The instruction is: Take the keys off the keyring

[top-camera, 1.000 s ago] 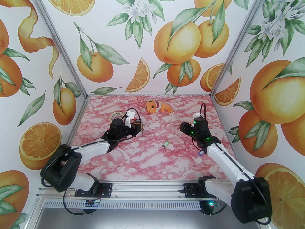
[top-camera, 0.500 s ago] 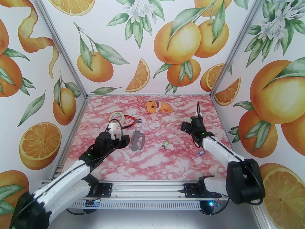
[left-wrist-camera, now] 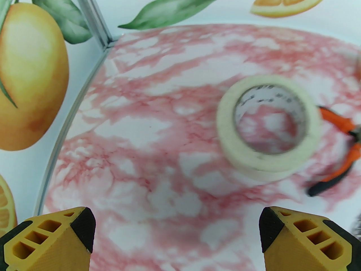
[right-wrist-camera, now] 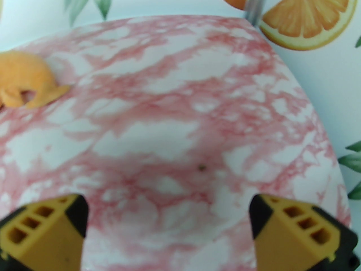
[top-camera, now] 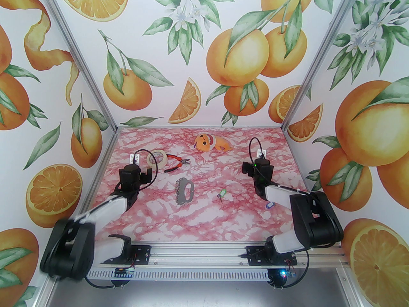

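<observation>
Two sets of jaws are standing wide apart, gripping nothing: the left gripper [left-wrist-camera: 177, 227] is hovering with the tape roll [left-wrist-camera: 269, 128] just ahead of its right finger, the right gripper [right-wrist-camera: 169, 216] over the table [right-wrist-camera: 158, 140]. The keyring [top-camera: 184, 191] is lying flat between the two grippers, nearer the left, carrying no tag. The green key [top-camera: 221, 193] is resting apart, between keyring and right jaws; the blue key [top-camera: 270, 205] is lying behind the right jaws, beside that arm. Removal is looking complete. Print inside the tape's core is blurring past reading; the blue key's white label is too small to read.
</observation>
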`<state>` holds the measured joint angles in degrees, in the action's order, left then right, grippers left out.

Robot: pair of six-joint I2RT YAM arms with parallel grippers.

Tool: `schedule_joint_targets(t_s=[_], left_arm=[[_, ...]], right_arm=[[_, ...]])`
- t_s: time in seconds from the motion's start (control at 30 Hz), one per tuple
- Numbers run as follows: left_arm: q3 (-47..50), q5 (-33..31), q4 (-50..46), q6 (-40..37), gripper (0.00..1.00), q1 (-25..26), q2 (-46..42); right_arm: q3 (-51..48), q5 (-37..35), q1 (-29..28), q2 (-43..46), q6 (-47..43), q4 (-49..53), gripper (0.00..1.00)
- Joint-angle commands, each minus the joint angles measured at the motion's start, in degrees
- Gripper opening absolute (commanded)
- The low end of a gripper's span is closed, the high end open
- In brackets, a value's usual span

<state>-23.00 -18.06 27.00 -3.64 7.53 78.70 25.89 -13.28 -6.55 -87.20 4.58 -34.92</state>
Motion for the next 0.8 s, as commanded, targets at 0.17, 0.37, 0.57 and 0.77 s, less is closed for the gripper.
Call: schedule_joint_targets(t_s=[0.17, 0.37, 0.57, 0.77], left_arm=[[4.9, 9.9, 43.8, -7.9, 1.0, -1.5, 17.7], [-1.0, 12.1, 28.9, -3.2, 1.0, -5.1, 15.6], [-0.8, 12.0, 29.8, -3.3, 1.0, -5.1, 15.9], [-0.8, 12.0, 29.7, -3.5, 1.0, -5.1, 15.8]], right_arm=[[-4.1, 3.4, 1.5, -1.5, -0.6, -17.4, 1.0], [-4.5, 4.0, 0.8, -1.9, -1.7, -18.9, 1.0], [-4.6, 4.0, 0.8, -1.9, -1.8, -18.9, 1.0], [-4.2, 4.9, 1.3, -1.9, -1.4, -18.3, 1.0]])
